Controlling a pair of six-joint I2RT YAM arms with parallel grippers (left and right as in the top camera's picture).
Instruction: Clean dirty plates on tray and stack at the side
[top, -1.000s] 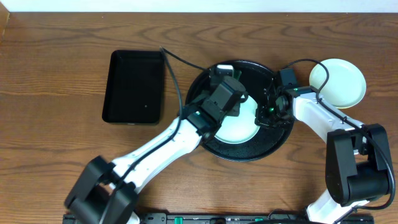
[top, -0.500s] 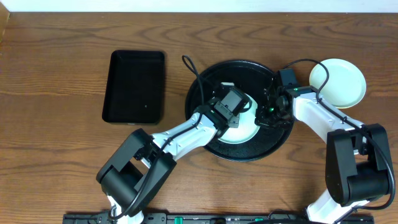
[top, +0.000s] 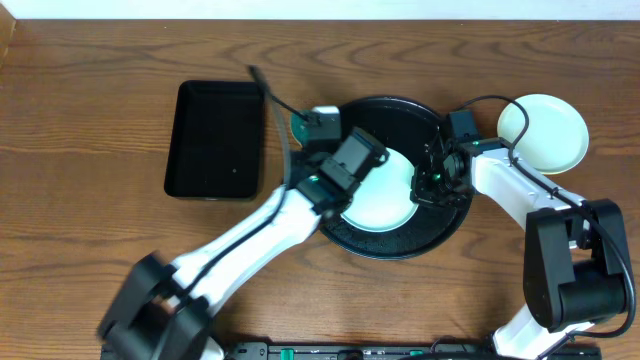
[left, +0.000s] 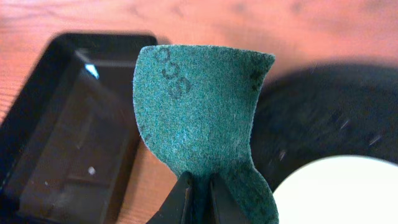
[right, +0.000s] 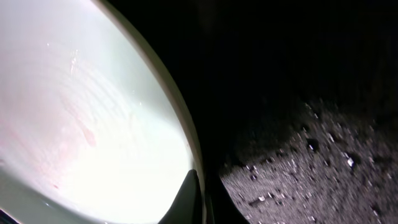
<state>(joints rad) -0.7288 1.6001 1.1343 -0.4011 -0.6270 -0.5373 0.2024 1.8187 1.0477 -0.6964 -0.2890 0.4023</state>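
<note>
A pale mint plate (top: 385, 200) lies in the round black tray (top: 400, 245). In the right wrist view this plate (right: 93, 112) shows faint pink smears. My right gripper (top: 428, 182) is shut on the plate's right rim; in the right wrist view its fingers (right: 198, 199) pinch that rim. My left gripper (top: 305, 128) is shut on a green scouring pad (top: 298, 124) at the tray's upper left rim, off the plate. In the left wrist view the pad (left: 199, 112) stands up from the fingers (left: 199, 194). A pale plate lies on the table right of the tray.
A smaller rectangular black tray (top: 215, 140) lies left of the round tray; it also shows in the left wrist view (left: 68, 137). Cables loop over the round tray's far rim. Wooden table all around.
My left gripper has lifted the green pad off the plate and moved up and left to the tray's left rim. The right gripper and the plate have not moved.
</note>
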